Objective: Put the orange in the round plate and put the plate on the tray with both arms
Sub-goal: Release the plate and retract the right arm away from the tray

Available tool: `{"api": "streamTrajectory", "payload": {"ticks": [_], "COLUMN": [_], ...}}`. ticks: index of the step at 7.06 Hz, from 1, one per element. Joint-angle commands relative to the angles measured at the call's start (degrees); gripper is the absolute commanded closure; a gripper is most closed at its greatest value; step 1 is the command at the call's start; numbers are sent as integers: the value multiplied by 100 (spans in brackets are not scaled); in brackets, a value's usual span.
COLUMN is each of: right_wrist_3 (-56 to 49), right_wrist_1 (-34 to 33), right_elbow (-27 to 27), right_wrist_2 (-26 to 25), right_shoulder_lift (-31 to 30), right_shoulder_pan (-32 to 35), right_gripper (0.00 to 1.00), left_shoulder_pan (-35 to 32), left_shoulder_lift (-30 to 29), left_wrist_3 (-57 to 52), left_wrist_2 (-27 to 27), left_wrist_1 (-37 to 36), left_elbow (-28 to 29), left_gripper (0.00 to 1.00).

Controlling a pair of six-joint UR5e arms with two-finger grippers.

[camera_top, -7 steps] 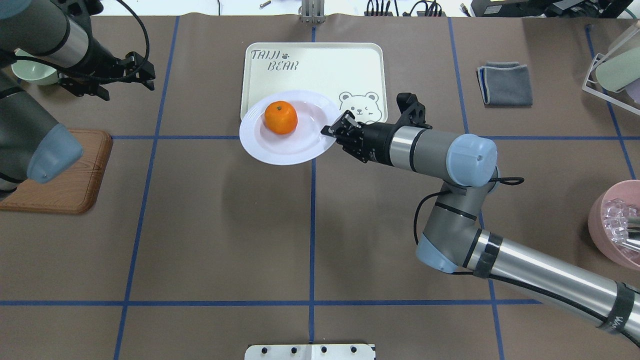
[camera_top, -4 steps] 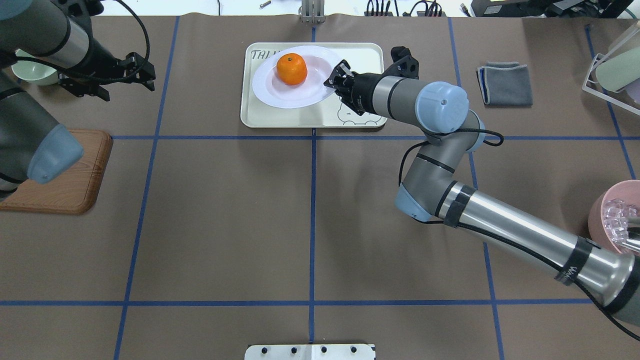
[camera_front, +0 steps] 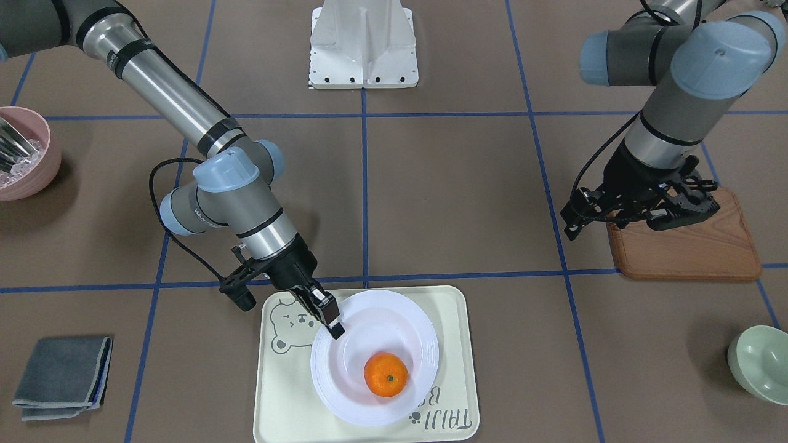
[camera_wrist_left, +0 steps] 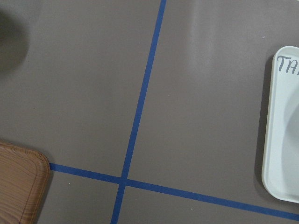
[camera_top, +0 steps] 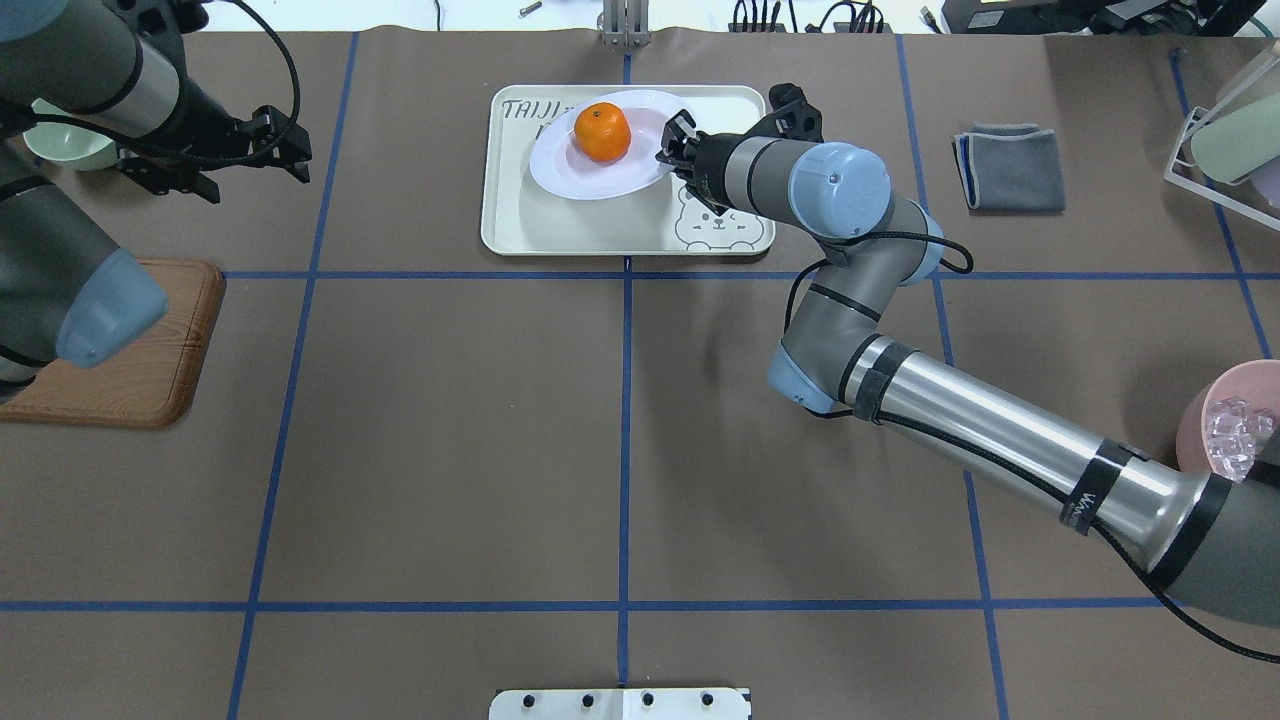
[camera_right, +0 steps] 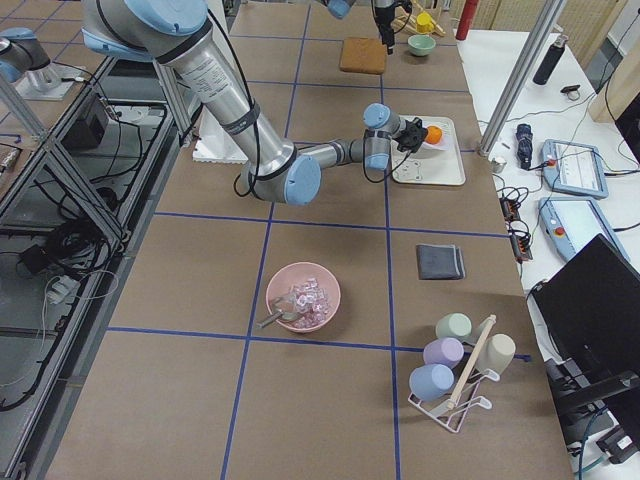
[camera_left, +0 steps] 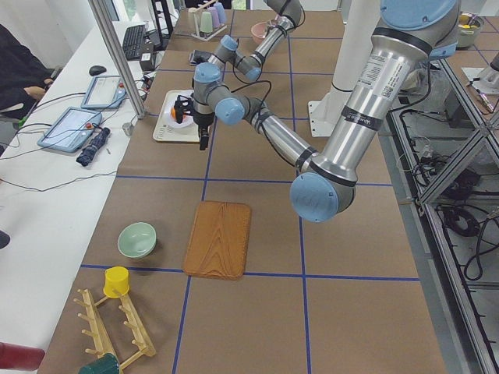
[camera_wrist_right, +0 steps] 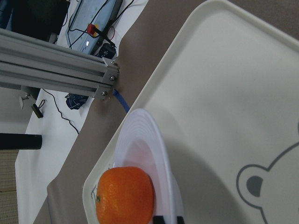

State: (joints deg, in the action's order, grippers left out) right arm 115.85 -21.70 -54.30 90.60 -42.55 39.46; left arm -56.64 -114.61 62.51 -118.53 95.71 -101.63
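**Right gripper** (camera_front: 332, 325): jaws clamped on the rim of the plate (camera_front: 428, 357), one finger above the rim and one below. In the right wrist view a black fingertip (camera_wrist_right: 159, 219) lies on the rim, just beside the orange (camera_front: 386, 374).

**Orange:** it sits in the plate's sunken centre, just beyond the jaw tips, on the side away from the wrist.

**Tray** (camera_front: 280, 400): directly beneath the jaws and the plate. The plate covers part of the grey lettering. Whether its underside touches the tray cannot be told.

**Left gripper** (camera_top: 295, 160): well apart from the plate, hanging over the table (camera_front: 462, 203) near the wooden board (camera_front: 683, 252). Its jaws are wide apart.
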Motion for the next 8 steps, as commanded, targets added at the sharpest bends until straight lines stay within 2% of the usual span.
{"api": "streamTrajectory", "payload": {"ticks": [1, 2, 3, 4, 6, 7, 8], "right_wrist_3": [-53, -210, -1187, -2258, -3674, -4571, -5633], "right_wrist_1": [-19, -10, -88, -715, -3433, -4403, -4970], "right_elbow": [51, -123, -612, -1313, -2404, -3358, -4273], "right_wrist_2": [-68, 36, 315, 814, 2892, 3119, 3122], "right_shoulder_lift": [-51, -321, -828, -1399, -1519, -2059, -2951], "right_shoulder_pan": [9, 114, 202, 429, 1664, 2053, 2223], "right_gripper": [1, 0, 0, 0, 0, 0, 0], "left_shoulder_pan": [21, 21, 21, 21, 12, 3, -5], "left_shoulder_lift": [0, 0, 0, 0, 0, 52, 340], "left_wrist_3": [33, 33, 25, 24, 24, 24, -36], "left_wrist_2": [5, 5, -4, -4, -4, -4, -4], "left_wrist_1": [0, 0, 0, 0, 0, 0, 70], "left_elbow": [3, 21, 38, 30, 12, -40, -180], "left_gripper": [2, 2, 2, 2, 2, 2, 2]}}
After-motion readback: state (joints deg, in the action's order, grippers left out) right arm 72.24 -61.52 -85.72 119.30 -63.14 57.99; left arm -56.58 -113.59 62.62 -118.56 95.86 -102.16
